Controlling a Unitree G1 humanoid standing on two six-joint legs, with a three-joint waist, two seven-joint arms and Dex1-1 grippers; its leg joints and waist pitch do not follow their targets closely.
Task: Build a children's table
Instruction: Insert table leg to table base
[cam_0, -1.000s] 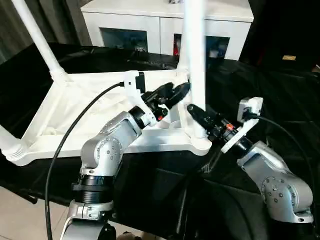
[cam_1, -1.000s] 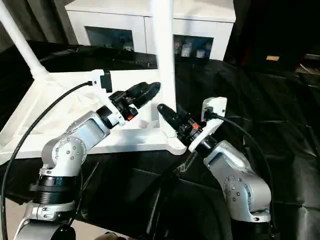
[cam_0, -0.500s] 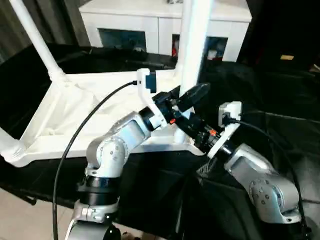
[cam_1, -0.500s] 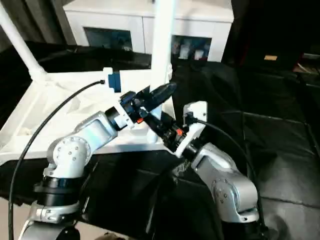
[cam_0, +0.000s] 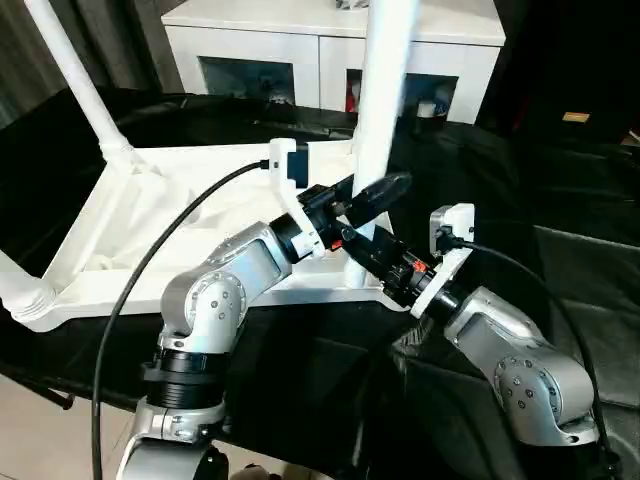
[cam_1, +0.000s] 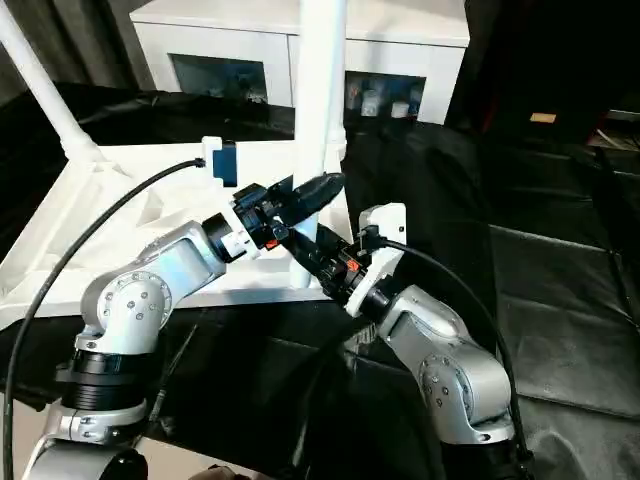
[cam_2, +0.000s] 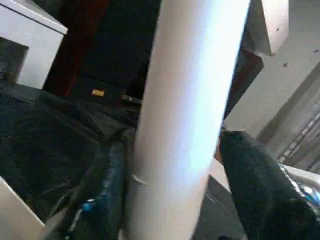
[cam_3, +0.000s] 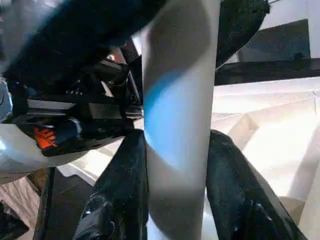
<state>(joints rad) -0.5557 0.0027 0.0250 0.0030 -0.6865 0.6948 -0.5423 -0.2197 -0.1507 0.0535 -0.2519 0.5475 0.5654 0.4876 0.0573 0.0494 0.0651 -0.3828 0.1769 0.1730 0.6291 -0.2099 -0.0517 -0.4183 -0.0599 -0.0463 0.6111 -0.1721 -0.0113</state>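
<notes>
three legs stood in the tabletop (cam_0: 150, 215); centre frame, my right gripper (cam_3: 175, 165) pinched the leg (cam_0: 385, 90), my left gripper (cam_2: 170, 165) straddling it loosely.

No text, label or number can be read anywhere.

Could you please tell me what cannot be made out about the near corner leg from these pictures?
- Leg: its top is cut off by the head views' upper edge.
- Its seat in the tabletop socket: hidden behind the right gripper.
- Left wrist view: finger contact too blurred to judge.
</notes>
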